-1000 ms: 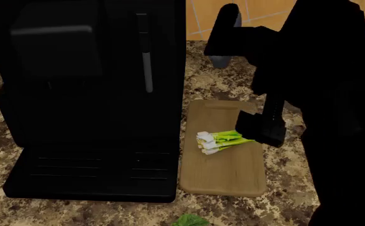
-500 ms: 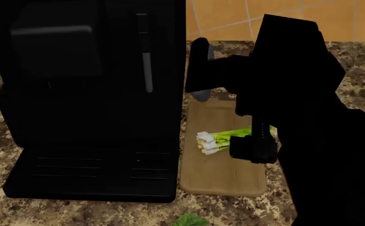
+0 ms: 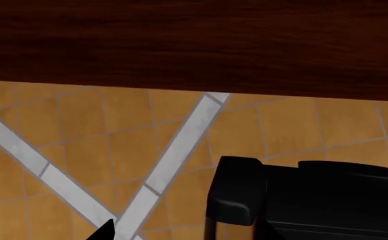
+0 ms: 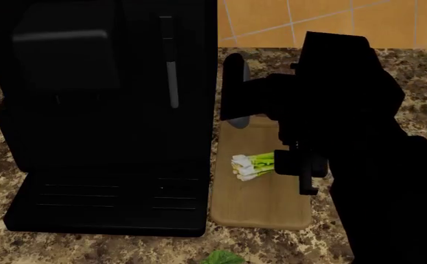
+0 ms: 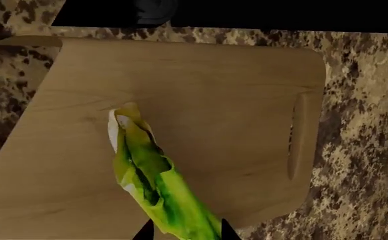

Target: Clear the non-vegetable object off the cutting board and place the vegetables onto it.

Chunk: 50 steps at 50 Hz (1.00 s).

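Note:
The light tan cutting board [image 4: 257, 203] lies on the counter right of the black machine; the right wrist view shows it [image 5: 234, 90] with its slot [image 5: 299, 135]. A bundle of green onions [image 4: 248, 166] with white cut ends rests over the board's middle. My right gripper [image 4: 301, 171] is shut on the green onions [image 5: 150, 175], its two dark fingertips [image 5: 144, 232] flanking the green stalks. Green radish leaves [image 4: 223, 257] peek in at the head view's lower edge. No non-vegetable object shows on the board. Of my left gripper both dark fingertips show.
A big black machine [image 4: 103, 110] stands close along the board's left side. The counter is speckled brown granite [image 4: 419, 93] with an orange tiled wall [image 4: 309, 22] behind. The left wrist view shows orange wall tiles [image 3: 100, 150] and a dark wooden front [image 3: 194, 40].
My right arm has swung left and come lower over the board. The green onions have just come into its grip, their white ends at nearly the same spot.

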{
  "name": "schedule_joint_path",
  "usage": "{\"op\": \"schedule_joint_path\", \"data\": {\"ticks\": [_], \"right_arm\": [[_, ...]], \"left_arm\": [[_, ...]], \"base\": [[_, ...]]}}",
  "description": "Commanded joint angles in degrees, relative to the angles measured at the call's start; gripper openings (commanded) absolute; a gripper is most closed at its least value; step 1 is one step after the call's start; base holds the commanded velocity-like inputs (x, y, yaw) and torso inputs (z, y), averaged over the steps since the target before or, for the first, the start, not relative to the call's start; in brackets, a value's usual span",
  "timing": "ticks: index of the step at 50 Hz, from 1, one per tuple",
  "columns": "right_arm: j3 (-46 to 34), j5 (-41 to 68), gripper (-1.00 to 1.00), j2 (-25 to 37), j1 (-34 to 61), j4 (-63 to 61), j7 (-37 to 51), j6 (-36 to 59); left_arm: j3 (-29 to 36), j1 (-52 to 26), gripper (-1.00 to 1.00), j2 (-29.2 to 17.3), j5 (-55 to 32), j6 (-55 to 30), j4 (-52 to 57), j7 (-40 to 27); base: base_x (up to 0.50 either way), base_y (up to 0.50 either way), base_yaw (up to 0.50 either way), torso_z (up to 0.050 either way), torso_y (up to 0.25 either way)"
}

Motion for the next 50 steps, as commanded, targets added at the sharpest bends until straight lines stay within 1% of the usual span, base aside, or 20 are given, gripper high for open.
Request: {"op": "schedule_joint_path", "data": {"ticks": [1, 15, 26, 28, 30, 34, 42, 46, 48, 50], "right_arm": [[-2.6, -1.2, -1.00, 0.6, -1.4, 0.6, -0.2, -0.8], [-4.4, -1.7, -1.00, 2.6, 4.3, 0.6, -2.7, 2.0], [-5.0, -1.5, -1.00, 5.0, 8.2, 0.6, -3.4, 6.4], [-4.7, -1.2, -1.00, 5.4, 8.3, 0.6, -3.3, 9.1], [-5.1, -1.5, -1.00, 6.0, 8.2, 0.6, -3.3, 9.9], [-3.6, -0.2, -1.00, 6.6, 8.6, 0.5, -2.8, 17.8], [-3.3, -0.1, -1.00, 8.6, 9.2, -0.4, -2.3, 23.2], [-2.7, 0.4, -1.00, 14.0, 8.6, -10.6, -1.2, 31.0], [-2.6, 0.4, -1.00, 16.3, 8.3, -13.7, -0.4, 33.7], [-2.0, 0.6, -1.00, 17.2, 8.2, -14.9, 0.5, 34.7]], "left_arm": [[0.0, 0.1, 1.00, 1.2, 0.3, -1.3, -10.1, 3.9], [-1.7, -0.4, 1.00, 0.5, -1.7, -3.7, -7.3, 3.2], [-2.7, -0.9, 1.00, 0.3, -3.3, -6.5, -4.2, 2.2], [-2.7, -1.2, 1.00, 0.3, -3.6, -7.0, -3.8, 2.0], [-2.7, -1.2, 1.00, 0.3, -3.7, -7.0, -3.8, 2.0], [-2.6, -1.4, 1.00, 0.4, -3.8, -6.7, -4.4, 2.3], [-2.7, -1.9, 1.00, 0.3, -4.2, -6.9, -4.4, 2.3], [-2.5, -1.7, 1.00, 0.2, -4.2, -6.7, -4.4, 2.4], [-2.5, -1.6, 1.00, 0.2, -4.2, -6.5, -4.4, 2.4], [-2.4, -1.5, 1.00, 0.1, -4.1, -6.5, -4.4, 2.4]], "base": [[0.00, 0.00, -0.01, 0.000, 0.000], [0.01, 0.00, -0.01, 0.000, 0.000], [0.01, 0.00, -0.01, 0.001, 0.000], [0.01, 0.00, -0.01, 0.000, 0.000], [0.01, 0.00, -0.01, 0.000, 0.000], [0.01, 0.00, -0.01, 0.003, 0.000], [0.01, 0.00, -0.01, 0.000, 0.000], [0.01, 0.00, -0.01, 0.003, 0.000], [0.01, 0.00, -0.01, 0.000, 0.000], [0.01, 0.00, -0.01, 0.000, 0.000]]}}
